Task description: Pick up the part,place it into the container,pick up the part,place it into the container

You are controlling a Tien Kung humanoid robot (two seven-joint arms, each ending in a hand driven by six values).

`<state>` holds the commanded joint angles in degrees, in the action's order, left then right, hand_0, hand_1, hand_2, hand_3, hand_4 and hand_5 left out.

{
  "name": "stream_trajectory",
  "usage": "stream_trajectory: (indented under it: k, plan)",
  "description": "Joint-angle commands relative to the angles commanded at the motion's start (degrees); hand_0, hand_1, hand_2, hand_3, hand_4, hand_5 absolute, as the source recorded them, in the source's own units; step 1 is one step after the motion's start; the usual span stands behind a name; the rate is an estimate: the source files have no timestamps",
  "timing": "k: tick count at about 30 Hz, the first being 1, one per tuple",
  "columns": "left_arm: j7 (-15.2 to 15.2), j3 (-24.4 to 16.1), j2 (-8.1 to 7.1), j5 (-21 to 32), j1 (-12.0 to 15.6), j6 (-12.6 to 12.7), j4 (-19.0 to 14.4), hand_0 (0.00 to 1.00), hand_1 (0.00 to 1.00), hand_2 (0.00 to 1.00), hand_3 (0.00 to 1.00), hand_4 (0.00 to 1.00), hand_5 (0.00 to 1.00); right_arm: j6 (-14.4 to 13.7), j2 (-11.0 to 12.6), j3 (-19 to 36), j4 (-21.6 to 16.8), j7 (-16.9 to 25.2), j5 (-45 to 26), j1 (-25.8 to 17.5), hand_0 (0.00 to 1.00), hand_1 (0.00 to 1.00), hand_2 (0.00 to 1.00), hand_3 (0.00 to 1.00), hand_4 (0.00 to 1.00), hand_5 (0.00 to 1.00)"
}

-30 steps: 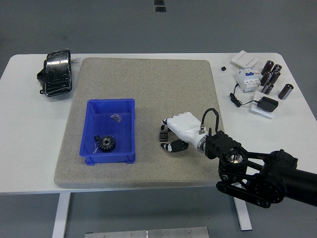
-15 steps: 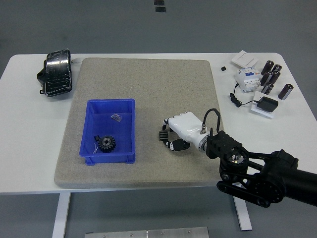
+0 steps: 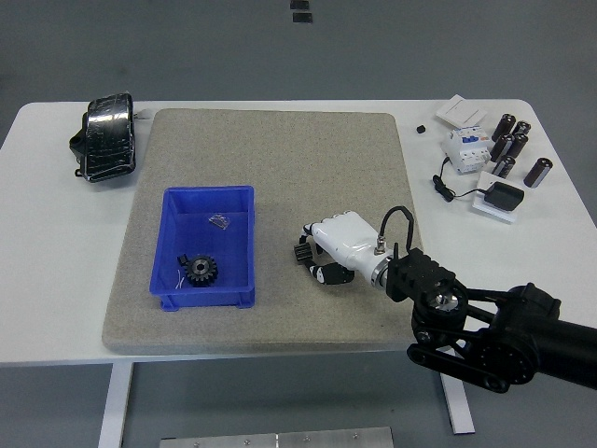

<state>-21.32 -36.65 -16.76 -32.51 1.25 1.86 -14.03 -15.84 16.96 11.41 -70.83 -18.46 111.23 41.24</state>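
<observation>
My right hand is white and reaches in from the lower right over the grey mat. Its fingers are curled around a small dark part, with the thumb underneath. The hand is low over the mat, a short way right of the blue container. Inside the container lie a black gear and a small clear piece. The left arm does not show.
A black wrapped bundle lies at the table's back left. At the back right are several dark cylinders, a white breaker, white boxes and a black adapter with cable.
My right hand stayed almost in place with its fingers still curled on the dark part. Nothing else moved.
</observation>
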Motion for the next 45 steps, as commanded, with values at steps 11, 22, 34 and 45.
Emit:
stream_trajectory:
  k: [11,22,34,45]
  plan:
    - [0.3,0.1,0.04,0.1,0.0,0.2,0.0,0.692,0.681,0.667,0.577,0.732,0.253,-1.1,0.0,1.0,-0.8,0.4,-0.4,0.2,0.203,0.366,0.422,0.571,0.541,0.231]
    - [0.1,-0.4,0.05,-0.5,0.1,0.2,-0.1,0.692,0.68,0.665,0.576,0.731,0.251,-2.5,-4.7,3.5,-4.4,-0.6,0.3,3.7,0.202,0.375,0.414,0.575,0.549,0.235]
    - [-0.3,-1.0,-0.06,-1.5,0.1,0.1,-0.1,0.692,0.68,0.664,0.576,0.73,0.252,-2.9,-12.9,0.6,-0.7,-2.1,0.9,7.8,0.38,0.554,0.644,0.658,0.615,0.299]
    - [-0.3,-1.1,-0.06,-1.6,0.1,0.0,-0.1,0.692,0.679,0.662,0.575,0.73,0.252,1.3,-13.6,-1.4,2.0,-4.0,1.4,7.5,0.874,0.901,0.94,0.848,0.778,0.411]
